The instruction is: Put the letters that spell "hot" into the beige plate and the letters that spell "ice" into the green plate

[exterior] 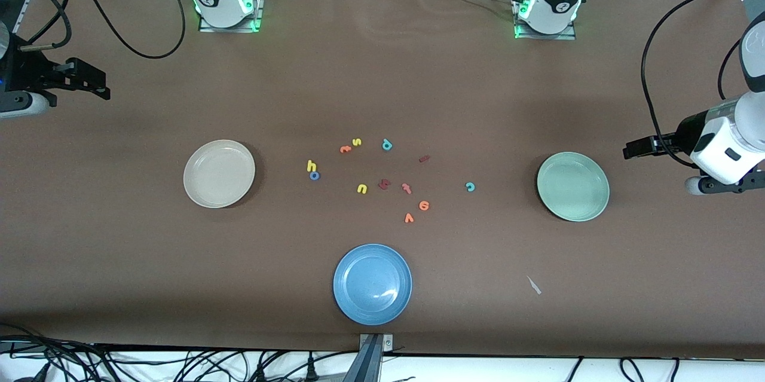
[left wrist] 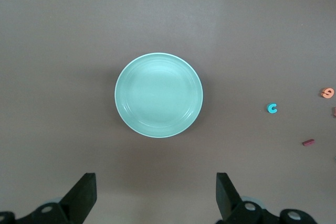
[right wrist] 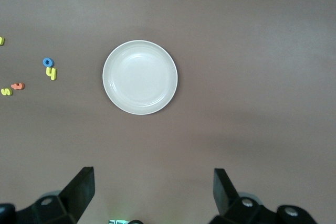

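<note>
- Brown worktop fills the scene, with three plates set out around a loose scatter of foam letters at its middle; nothing has been sorted yet, so I judge the task to be at its very start.
- My right gripper (exterior: pixel 98 86) hangs over the bare worktop at the right arm's end, jaws spread wide and empty. The wrist is pitched so its camera looks down on the beige plate (exterior: pixel 219 173).
- That plate is bare and lies well apart from the letters, presumably so that drops land cleanly.
- Closest to it are the yellow h (exterior: pixel 311 165) and the blue o (exterior: pixel 314 176), which touch or nearly touch. The orange t (exterior: pixel 345 149) lies farther from the front camera, beside a yellow s (exterior: pixel 357 142).
- Mixed in as decoys are a teal p (exterior: pixel 386 144), a yellow u (exterior: pixel 361 189), a pinkish t-like letter (exterior: pixel 406 188) and an orange v (exterior: pixel 409 218).
- The blue plate (exterior: pixel 372 284) is nearest the front camera and has no part in the task.
- The dark red i (exterior: pixel 424 158), orange e (exterior: pixel 424 205) and teal c (exterior: pixel 470 186) lie toward the green plate (exterior: pixel 572 186), which is also bare.
- My left gripper (exterior: pixel 627 152) hovers over the worktop at the left arm's end, near the green plate, fully parted and holding nothing. The forearm is folded back and waiting.
</note>
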`<state>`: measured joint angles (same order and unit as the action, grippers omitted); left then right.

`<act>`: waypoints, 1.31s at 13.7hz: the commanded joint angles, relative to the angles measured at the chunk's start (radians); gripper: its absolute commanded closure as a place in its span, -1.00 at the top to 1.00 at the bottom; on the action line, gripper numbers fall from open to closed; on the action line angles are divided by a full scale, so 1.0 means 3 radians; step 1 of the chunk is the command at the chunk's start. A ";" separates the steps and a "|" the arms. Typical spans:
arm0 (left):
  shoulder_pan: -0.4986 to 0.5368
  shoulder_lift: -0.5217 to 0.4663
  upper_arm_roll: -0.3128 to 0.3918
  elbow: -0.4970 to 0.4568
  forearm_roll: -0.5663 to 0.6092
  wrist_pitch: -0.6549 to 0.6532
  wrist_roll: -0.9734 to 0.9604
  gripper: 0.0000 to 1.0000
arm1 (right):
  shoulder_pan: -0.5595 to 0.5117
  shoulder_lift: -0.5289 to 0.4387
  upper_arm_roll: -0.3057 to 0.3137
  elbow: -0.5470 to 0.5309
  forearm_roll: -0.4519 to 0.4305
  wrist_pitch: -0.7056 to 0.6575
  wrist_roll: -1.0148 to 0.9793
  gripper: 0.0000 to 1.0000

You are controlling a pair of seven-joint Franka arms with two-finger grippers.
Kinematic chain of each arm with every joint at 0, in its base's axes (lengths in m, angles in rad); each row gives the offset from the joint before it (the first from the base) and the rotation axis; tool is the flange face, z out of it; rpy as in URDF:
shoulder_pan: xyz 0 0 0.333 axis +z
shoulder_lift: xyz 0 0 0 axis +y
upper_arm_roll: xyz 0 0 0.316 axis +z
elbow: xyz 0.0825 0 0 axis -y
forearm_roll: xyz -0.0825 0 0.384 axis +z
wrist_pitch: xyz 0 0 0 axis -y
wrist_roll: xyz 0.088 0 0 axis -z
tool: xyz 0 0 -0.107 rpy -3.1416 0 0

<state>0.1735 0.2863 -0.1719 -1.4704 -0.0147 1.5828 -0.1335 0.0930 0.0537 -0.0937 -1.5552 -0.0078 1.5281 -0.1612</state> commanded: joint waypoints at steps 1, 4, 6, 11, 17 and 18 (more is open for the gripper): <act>0.0005 -0.0019 0.0006 -0.0023 -0.0099 -0.0014 0.0005 1.00 | -0.0013 0.0000 0.0006 0.0071 0.0016 -0.0078 -0.0005 1.00; 0.0005 -0.0019 0.0006 -0.0023 -0.0104 -0.0025 0.0000 1.00 | -0.0013 0.0000 0.0006 0.0071 0.0016 -0.0078 -0.0010 1.00; 0.0000 -0.0024 0.0006 -0.0028 -0.0099 -0.0035 -0.0010 1.00 | -0.0013 0.0000 0.0006 0.0071 0.0016 -0.0078 -0.0005 1.00; -0.0001 -0.0024 0.0006 -0.0028 -0.0099 -0.0035 -0.0041 1.00 | -0.0013 0.0000 0.0006 0.0071 0.0016 -0.0078 -0.0010 1.00; -0.0001 -0.0029 0.0000 -0.0018 -0.0099 -0.0050 -0.0046 1.00 | -0.0013 0.0000 0.0006 0.0071 0.0016 -0.0078 -0.0010 1.00; -0.0001 -0.0029 0.0005 -0.0018 -0.0099 -0.0050 -0.0041 1.00 | -0.0013 0.0000 0.0006 0.0071 0.0016 -0.0078 -0.0010 1.00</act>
<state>0.1730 0.2863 -0.1721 -1.4704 -0.0147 1.5756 -0.1422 0.0930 0.0537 -0.0937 -1.5552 -0.0078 1.5276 -0.1612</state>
